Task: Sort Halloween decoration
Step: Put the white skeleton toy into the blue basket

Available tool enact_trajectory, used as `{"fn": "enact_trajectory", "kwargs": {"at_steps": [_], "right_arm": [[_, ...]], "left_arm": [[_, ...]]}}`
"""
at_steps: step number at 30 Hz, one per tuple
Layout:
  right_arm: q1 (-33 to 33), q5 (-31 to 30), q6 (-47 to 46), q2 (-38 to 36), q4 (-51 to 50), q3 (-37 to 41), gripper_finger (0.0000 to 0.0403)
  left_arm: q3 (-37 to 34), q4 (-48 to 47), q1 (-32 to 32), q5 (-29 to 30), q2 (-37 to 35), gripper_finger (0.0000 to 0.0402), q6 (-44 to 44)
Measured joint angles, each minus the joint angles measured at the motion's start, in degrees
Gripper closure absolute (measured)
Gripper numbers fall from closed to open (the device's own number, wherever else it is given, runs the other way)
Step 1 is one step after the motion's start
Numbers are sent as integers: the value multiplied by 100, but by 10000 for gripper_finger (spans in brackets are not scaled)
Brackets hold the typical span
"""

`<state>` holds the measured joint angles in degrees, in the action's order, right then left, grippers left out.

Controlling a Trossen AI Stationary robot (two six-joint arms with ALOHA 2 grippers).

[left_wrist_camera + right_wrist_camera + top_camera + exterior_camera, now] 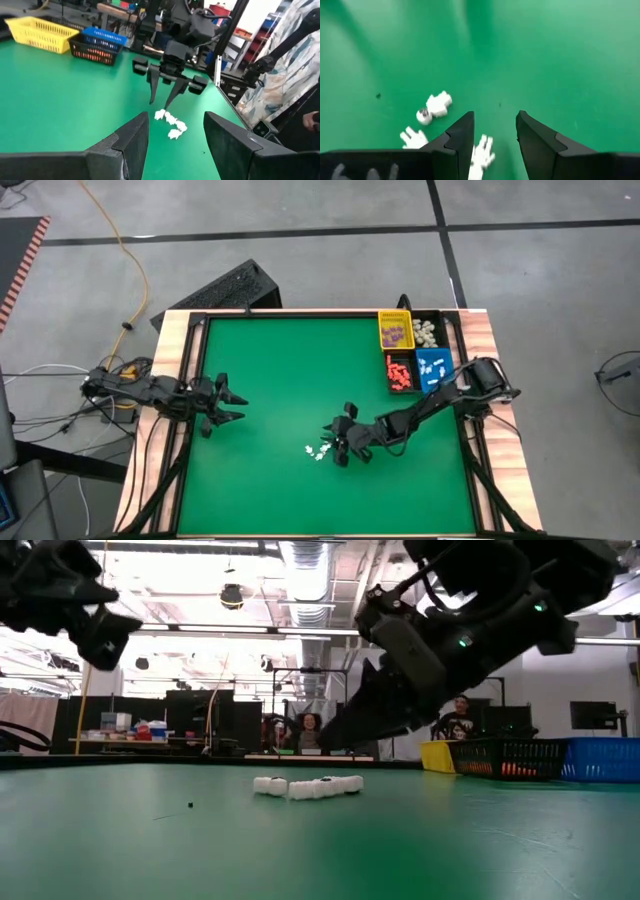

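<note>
Green felt covers the table (270, 380), and near its middle lies a small cluster of cream-white trinkets (318, 450) — the only loose Halloween pieces on the open surface. From the low view they form a short row (308, 786) flat on the felt, touching one another or nearly so. The right tool (344, 448) hangs just beside this cluster, on the side toward the right arm, its two dark fingers (461, 135) spread apart with nothing between them; in the right wrist view one white piece (481, 152) sits in the gap below the fingertips, while a figure-shaped piece (434, 106) and another (413, 137) lie just off to one side. Whether the fingertips touch the felt cannot be told. The left wrist view shows that same tool (163, 99) pointing down right beside the white pieces (170, 123). The left tool (228, 403) waits well apart over the left part of the table, fingers spread and holding nothing. At the far right corner stand four bins side by side: a yellow bin (395, 331) with purple pieces, a black bin (429, 332) with cream-white ones, another black bin (399, 372) with orange-red ones, and a blue bin (433, 368) with white pieces. Behind the table, people sit in the room (310, 730).
</note>
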<state>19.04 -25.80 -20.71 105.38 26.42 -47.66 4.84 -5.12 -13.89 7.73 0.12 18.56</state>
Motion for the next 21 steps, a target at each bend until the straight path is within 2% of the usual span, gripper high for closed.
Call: {"fn": "enact_trajectory", "kwargs": {"at_steps": [10, 21], "right_arm": [[149, -326, -195, 93, -76, 1, 236], [210, -371, -369, 283, -60, 9, 237]], "left_arm": [[-420, 847, 0, -168, 9, 221, 142], [-424, 872, -4, -103, 11, 221, 134]]}}
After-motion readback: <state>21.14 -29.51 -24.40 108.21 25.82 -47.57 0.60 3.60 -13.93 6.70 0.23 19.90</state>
